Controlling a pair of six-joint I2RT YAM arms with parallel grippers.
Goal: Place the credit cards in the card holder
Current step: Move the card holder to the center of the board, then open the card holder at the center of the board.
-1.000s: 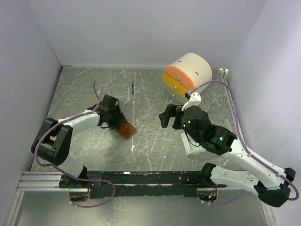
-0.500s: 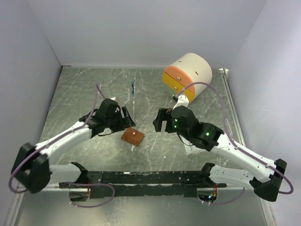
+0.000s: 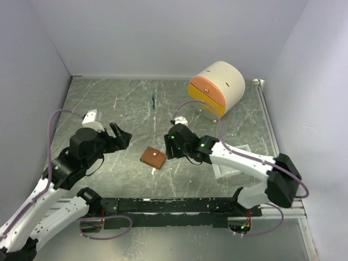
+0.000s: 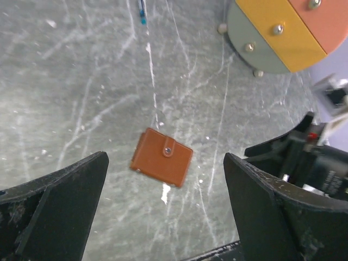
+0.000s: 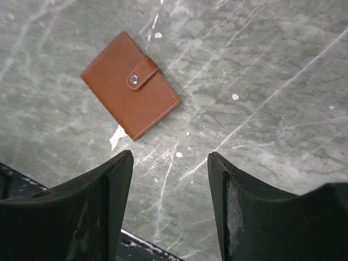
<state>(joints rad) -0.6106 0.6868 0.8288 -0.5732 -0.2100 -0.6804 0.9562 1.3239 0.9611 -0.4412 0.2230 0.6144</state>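
One brown card holder (image 3: 153,157), closed, flat on the table (image 3: 98,103)
Lies snap-strap side up, corners skewed to the table edges, between the two arms and nearer the front rail than the back wall; nothing touches it. Left fingers (image 4: 60,206): spread wide, empty, above the table to the holder's left. Right fingers (image 5: 106,206): parted, empty, hovering just right of the holder, which shows beyond their tips in the right wrist view. One cream-and-orange drawer box (image 3: 217,87) at the far right of the table, well apart from the holder. One small blue object (image 3: 154,101) beyond the holder toward the back wall, too small to identify
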